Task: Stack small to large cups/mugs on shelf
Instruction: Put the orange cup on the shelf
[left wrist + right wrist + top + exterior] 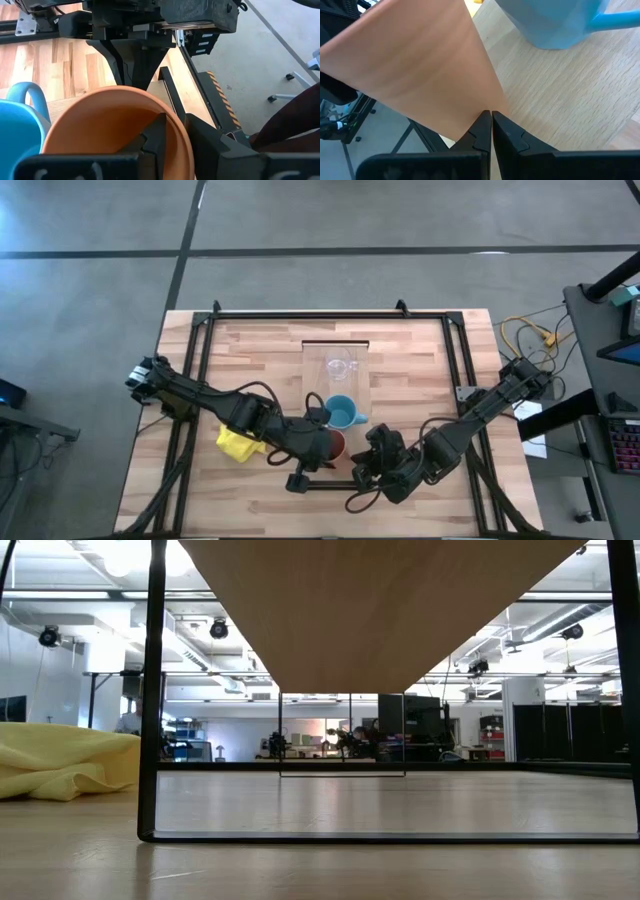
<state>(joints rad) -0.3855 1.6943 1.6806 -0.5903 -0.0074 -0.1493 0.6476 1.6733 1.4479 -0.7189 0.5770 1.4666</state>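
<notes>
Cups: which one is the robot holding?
The orange cup. The left gripper pinches its rim; the blue mug and glass mug stand free.

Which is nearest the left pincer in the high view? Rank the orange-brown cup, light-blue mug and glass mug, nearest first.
1. Orange-brown cup: at the left pincer, whose fingers straddle its rim.
2. Light-blue mug: just beyond, on the shelf.
3. Clear glass mug: farthest, near the shelf's far end.

orange-brown cup [336,444] mostly hidden under left tool [322,442]; light-blue mug [555,20] in plain view.
</notes>
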